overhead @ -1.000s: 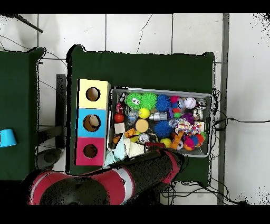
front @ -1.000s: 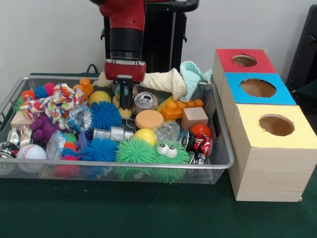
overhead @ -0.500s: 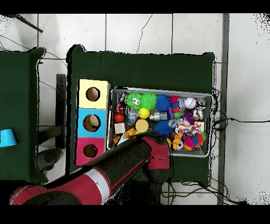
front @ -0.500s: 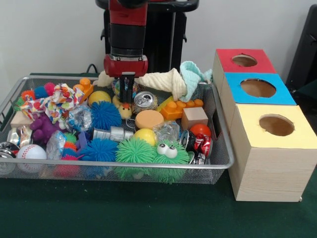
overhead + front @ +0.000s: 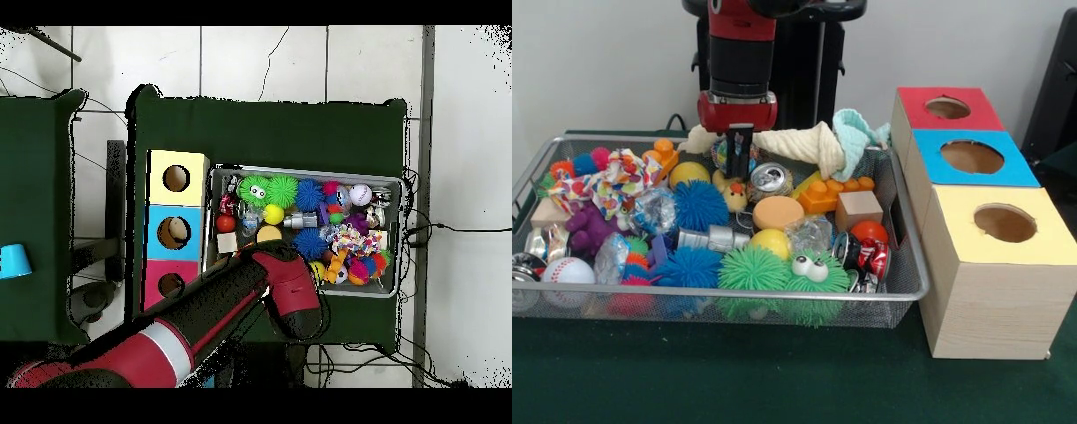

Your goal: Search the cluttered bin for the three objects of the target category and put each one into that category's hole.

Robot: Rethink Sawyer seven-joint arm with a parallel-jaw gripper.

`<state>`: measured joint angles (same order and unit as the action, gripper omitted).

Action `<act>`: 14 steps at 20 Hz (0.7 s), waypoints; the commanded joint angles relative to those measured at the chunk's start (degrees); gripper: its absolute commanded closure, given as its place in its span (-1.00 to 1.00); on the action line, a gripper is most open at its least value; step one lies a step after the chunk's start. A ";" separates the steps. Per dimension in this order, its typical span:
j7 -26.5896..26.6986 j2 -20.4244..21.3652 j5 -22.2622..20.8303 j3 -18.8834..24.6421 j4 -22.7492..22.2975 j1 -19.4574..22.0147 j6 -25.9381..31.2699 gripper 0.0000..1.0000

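Note:
My gripper (image 5: 740, 157) hangs over the back middle of the wire bin (image 5: 733, 297), just above a small yellow chick toy (image 5: 733, 193). Its fingers are pressed together and I see nothing between them. A silver can top (image 5: 769, 178) lies just right of it, a second silver can (image 5: 711, 238) lies mid-bin, and a crushed red can (image 5: 865, 258) sits at the front right. Right of the bin stand the red box (image 5: 945, 110), blue box (image 5: 971, 157) and yellow box (image 5: 1002, 225), each with a round hole. From overhead the arm (image 5: 285, 290) covers the gripper.
The bin also holds a baseball (image 5: 568, 270), yellow ball (image 5: 771, 241), red ball (image 5: 869, 231), blue spiky ball (image 5: 700, 205), green spiky ball (image 5: 752, 269), orange brick (image 5: 834, 194) and wooden block (image 5: 858, 210). Cream cloth (image 5: 803, 143) and mint cloth (image 5: 856, 132) drape the back rim.
The gripper rose from low beside the chick toy to above the clutter, and its fingers closed together. The chick toy now shows. Overhead, the arm now hides more of the bin.

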<state>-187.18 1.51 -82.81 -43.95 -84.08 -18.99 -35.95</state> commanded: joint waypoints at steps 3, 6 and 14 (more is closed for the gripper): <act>-13.52 -1.76 -2.50 8.77 3.55 2.53 -0.58 1.00; -13.14 -1.81 -2.10 9.06 3.55 2.82 0.00 1.00; -16.15 -2.93 -3.21 8.54 4.72 1.87 0.40 -1.00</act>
<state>-189.87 1.45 -84.06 -43.95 -83.19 -18.12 -35.95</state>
